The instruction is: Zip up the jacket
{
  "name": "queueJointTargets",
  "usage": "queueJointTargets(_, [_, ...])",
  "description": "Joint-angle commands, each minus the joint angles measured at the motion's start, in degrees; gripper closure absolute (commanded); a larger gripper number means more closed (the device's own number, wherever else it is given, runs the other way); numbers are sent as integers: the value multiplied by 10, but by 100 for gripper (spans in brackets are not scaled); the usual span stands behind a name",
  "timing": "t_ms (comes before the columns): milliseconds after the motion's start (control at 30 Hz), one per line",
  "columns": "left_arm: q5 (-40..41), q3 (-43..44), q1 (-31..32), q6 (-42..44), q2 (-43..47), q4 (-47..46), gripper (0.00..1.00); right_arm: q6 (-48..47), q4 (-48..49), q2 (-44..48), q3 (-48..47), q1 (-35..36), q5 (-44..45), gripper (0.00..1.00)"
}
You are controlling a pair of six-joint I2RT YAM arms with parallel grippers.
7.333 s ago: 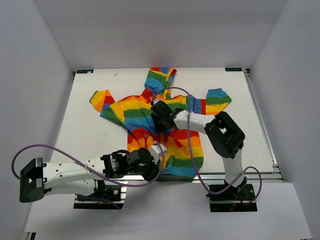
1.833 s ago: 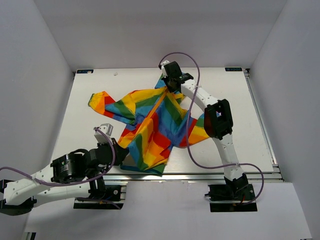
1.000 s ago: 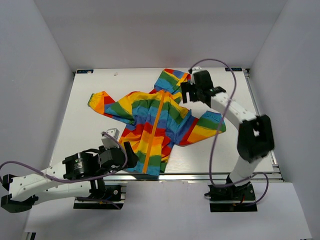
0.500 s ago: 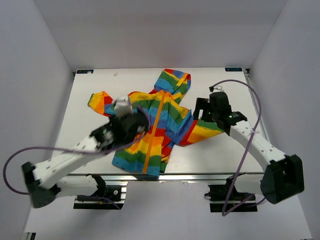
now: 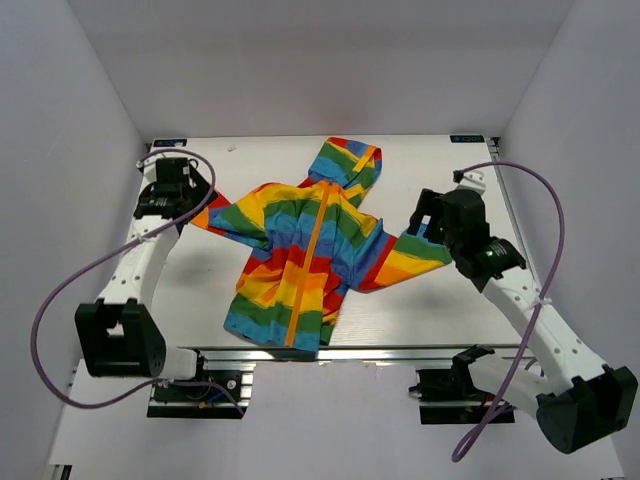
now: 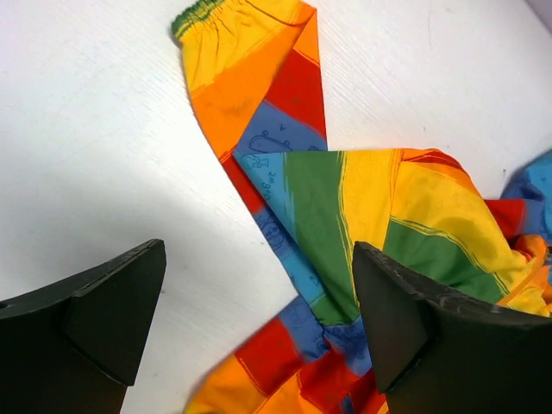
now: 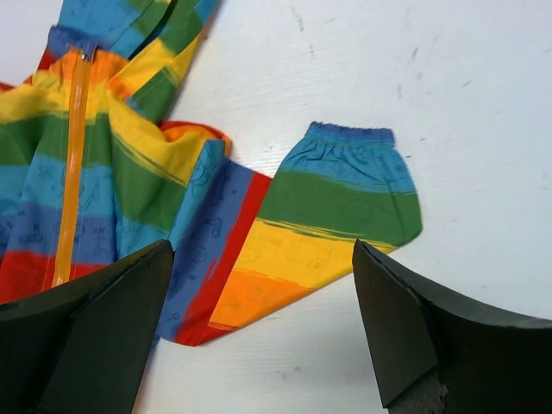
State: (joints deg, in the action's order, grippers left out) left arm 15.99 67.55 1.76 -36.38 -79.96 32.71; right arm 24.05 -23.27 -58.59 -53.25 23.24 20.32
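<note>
Pincers, two. Left gripper point(image 6: 259, 297): black fingers point(image 6: 103, 302) spread wide, released, holding nothing, above one sleeve point(image 6: 259, 95) without touching it. Right gripper point(image 7: 263, 302): likewise spread wide and empty, above the other sleeve point(image 7: 336, 203).

Child's hooded fabric jacket with rainbow stripes point(image 5: 290, 255), one: flat on the white table point(image 5: 190, 290), mid-table between the two grippers. Hem nearest the arm bases. Orange-yellow zipper band point(image 5: 315, 250), one, front panels meeting along it. Sleeves, two, spread sideways. Hood point(image 5: 345, 160), one, farthest.
</note>
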Motion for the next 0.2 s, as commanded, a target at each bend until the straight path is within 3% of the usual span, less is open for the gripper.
queueJointTargets(0, [11,-19,-3,16,68,5,2,10,-11,30,-8,-2,54,11])
queueJointTargets(167, [-30,-43,-17,17,104,-14,2,4,-21,44,-11,-2,39,10])
